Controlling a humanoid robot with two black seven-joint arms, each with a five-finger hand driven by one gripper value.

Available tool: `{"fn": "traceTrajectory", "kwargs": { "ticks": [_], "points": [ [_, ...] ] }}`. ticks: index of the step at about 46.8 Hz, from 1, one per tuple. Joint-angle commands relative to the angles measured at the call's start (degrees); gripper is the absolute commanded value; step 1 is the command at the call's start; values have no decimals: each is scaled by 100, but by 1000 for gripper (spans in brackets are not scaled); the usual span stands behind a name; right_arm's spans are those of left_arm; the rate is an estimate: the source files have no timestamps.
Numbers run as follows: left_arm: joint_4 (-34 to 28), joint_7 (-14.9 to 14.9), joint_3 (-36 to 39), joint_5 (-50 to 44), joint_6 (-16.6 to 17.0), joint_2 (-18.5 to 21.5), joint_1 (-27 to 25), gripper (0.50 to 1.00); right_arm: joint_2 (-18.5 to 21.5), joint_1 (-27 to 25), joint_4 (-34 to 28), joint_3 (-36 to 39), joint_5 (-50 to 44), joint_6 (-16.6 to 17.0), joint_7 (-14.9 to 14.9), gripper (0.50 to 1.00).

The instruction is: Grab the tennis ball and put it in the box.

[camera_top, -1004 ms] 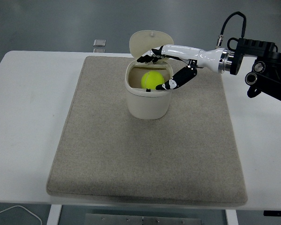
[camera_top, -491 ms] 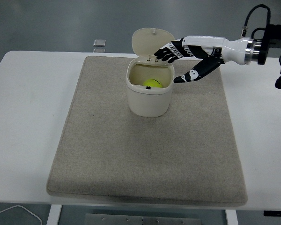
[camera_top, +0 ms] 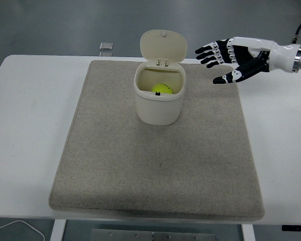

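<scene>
Resting low inside the box, the tennis ball lay under the raised lid. The right hand hovered empty to the right of the box, fingers spread. The placing looked done; what remained was likely clearing the arm from the tabletop.

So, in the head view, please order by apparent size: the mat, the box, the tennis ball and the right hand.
1. mat
2. box
3. right hand, though raised nearer the camera, so unsure
4. tennis ball, partly hidden
</scene>
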Motion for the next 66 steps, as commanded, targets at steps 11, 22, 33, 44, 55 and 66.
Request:
{"fn": "traceTrajectory", "kwargs": {
  "ticks": [11,22,33,44,55,66],
  "points": [
    [1,0,0,1,0,0,1,996,130,-109,-777,12,1424,-299,-320,893],
    [1,0,0,1,0,0,1,996,552,-337,-1032,12,2787,-1011,-566,895],
    [1,0,0,1,0,0,1,996,868,-566,-1085,126,3552,-1416,-654,895],
    [1,0,0,1,0,0,1,996,1070,-839,-1164,715,3605,-1460,-663,895],
    [1,0,0,1,0,0,1,996,1158,-935,-1208,724,3895,-1583,-663,895],
    [1,0,0,1,0,0,1,996,1360,-1155,-1445,1137,4273,-1592,-663,895]
  ]
}}
